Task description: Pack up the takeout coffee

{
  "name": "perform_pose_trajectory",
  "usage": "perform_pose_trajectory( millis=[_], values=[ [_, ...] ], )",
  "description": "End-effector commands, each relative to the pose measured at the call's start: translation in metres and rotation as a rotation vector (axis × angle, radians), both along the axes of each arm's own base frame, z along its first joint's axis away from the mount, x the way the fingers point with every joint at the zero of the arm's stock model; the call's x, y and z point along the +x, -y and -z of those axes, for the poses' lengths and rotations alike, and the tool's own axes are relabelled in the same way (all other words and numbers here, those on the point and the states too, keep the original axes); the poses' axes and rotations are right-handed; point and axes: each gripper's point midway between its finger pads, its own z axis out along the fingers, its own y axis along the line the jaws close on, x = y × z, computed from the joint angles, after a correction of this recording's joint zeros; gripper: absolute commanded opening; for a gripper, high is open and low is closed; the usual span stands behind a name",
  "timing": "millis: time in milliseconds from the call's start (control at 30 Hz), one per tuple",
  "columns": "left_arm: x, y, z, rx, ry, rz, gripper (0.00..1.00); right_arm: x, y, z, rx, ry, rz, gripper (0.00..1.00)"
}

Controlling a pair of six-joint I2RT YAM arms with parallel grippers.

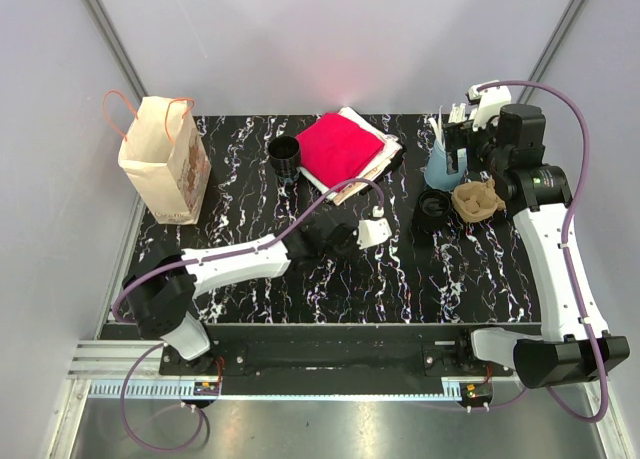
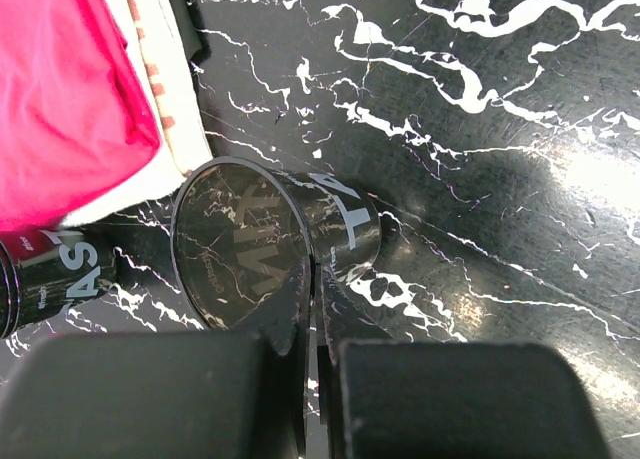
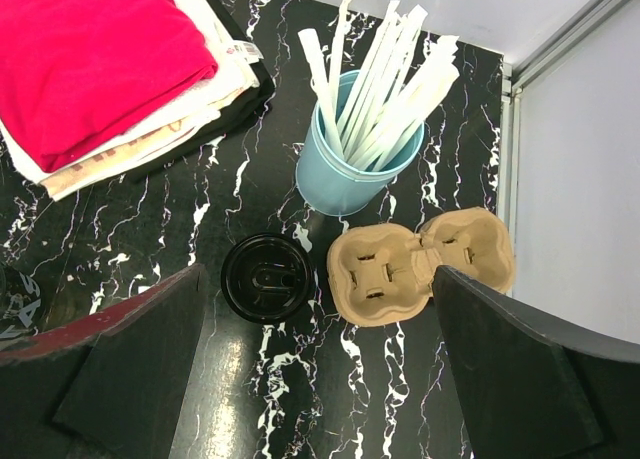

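Left claw [image 2: 318, 364]: clenched on the held cup [image 2: 270, 249], its two fingers almost together with the cup's thin wall pinched between them.
Held cup: black with white lettering, low over the middle of the worktop [image 2: 520, 99], mouth turned up toward the wrist camera. Whether it rests on the surface or is just off it, I cannot tell.
Right claw [image 3: 315, 299]: released, fingers spread wide and holding nothing, raised high over the far right of the worktop.
Lidded cup [image 3: 266, 277]: black, upright, lid on, standing on the worktop below the right claw.
Cup carrier [image 3: 420, 264]: brown moulded cardboard with two pockets, flat on the worktop just right of the lidded cup. Both pockets hold nothing.
Blue tub [image 3: 350, 174]: upright, just beyond the lidded cup and the carrier on the far side, packed with white stirrers [image 3: 385, 89] that fan out above its rim.
Second black cup [image 1: 285, 159]: upright and open, on the far side of the left claw, just left of the cloth stack.
Cloth stack [image 1: 345, 147]: a folded pink cloth on top of paler layers, at the far middle of the worktop.
Paper bag [image 1: 165, 159]: brown with orange handles, upright with its mouth open, at the far left corner, well apart from all the cups.
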Motion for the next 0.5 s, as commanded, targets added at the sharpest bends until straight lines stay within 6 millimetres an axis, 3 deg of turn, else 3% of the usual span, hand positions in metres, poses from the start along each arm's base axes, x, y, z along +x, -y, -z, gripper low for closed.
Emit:
perform_pose_trajectory(
  millis=[0,267,467],
  values=[
    [0.0038,0.0067,-0.0027,-0.034,0.037,-0.016,0.00,-0.0032,-0.0001,-0.0066,0.026,0.021,-0.003,1.00],
    [-0.0005,0.0093,-0.0001,-0.029,0.036,-0.004,0.00,-0.0059,0.0012,-0.0071,0.030,0.025,-0.001,1.00],
    [-0.0021,0.0095,-0.0009,-0.030,0.031,-0.001,0.07,-0.0070,0.0017,-0.0081,0.034,0.026,0.001,1.00]
  ],
)
